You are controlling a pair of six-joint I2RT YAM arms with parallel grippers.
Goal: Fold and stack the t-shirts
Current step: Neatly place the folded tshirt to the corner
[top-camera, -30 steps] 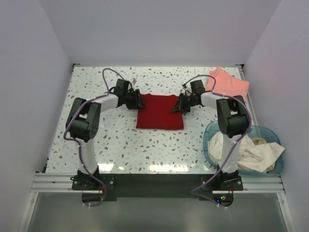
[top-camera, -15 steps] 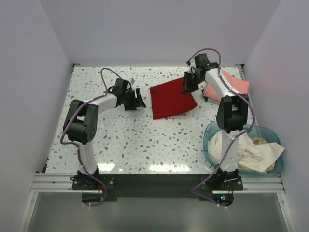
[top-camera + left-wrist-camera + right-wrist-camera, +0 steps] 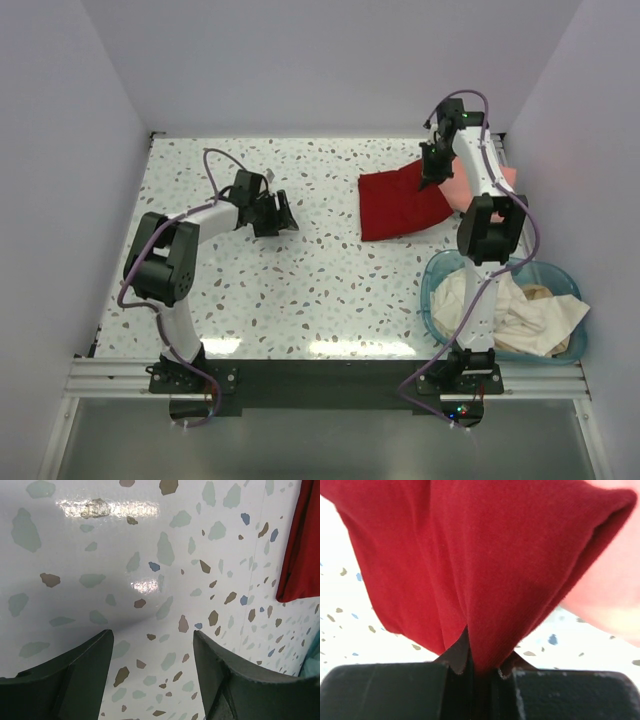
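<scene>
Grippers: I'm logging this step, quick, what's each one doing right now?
Left gripper: open, holding nothing.
Right gripper: shut on the dark red t-shirt.

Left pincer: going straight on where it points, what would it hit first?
Probably the bare speckled table. The left pincer is open, and the dark red t-shirt lies off to one side. Depth is unclear.

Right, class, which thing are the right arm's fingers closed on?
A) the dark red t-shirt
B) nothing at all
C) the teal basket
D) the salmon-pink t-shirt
A: in the right wrist view the right arm's fingers are clamped on a bunched fold of the dark red t-shirt.
</scene>
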